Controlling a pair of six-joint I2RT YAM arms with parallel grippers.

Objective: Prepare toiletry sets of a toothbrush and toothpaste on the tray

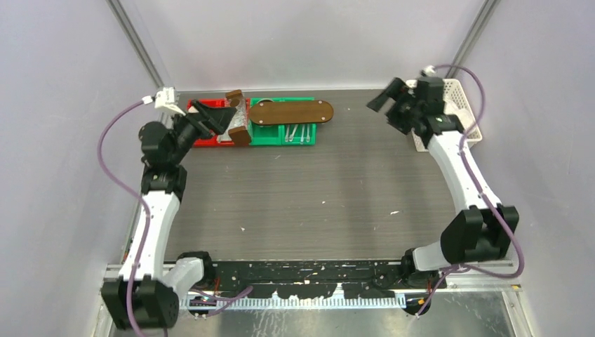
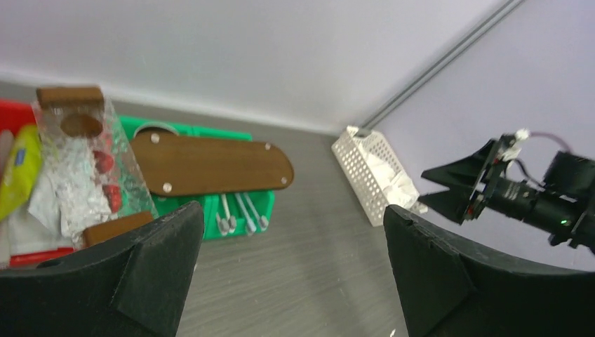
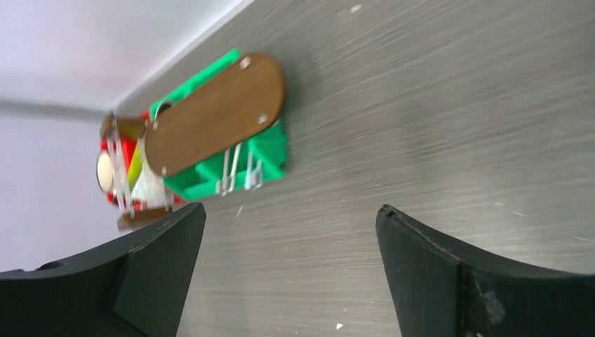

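A brown oval tray (image 1: 291, 112) (image 2: 210, 165) (image 3: 217, 119) lies across the top of a green bin (image 1: 270, 135) at the back of the table. Slim pale toothbrushes (image 1: 299, 133) (image 2: 238, 213) (image 3: 238, 172) show in the bin's near compartments. The red bin (image 1: 200, 140) to its left holds a yellow-green toothpaste tube (image 2: 21, 172) (image 3: 135, 163) and whitish tubes (image 2: 31, 225). My left gripper (image 1: 217, 118) (image 2: 295, 225) hovers open over the red bin, holding nothing. At the back right my right gripper (image 1: 379, 97) (image 3: 291, 210) hangs open and empty in the air, facing the bins.
A clear crinkled holder with brown wooden ends (image 1: 238, 119) (image 2: 84, 161) leans over the red bin, beside my left gripper. A white perforated basket (image 1: 466, 105) (image 2: 372, 172) stands at the back right behind my right arm. Walls close in the back and both sides.
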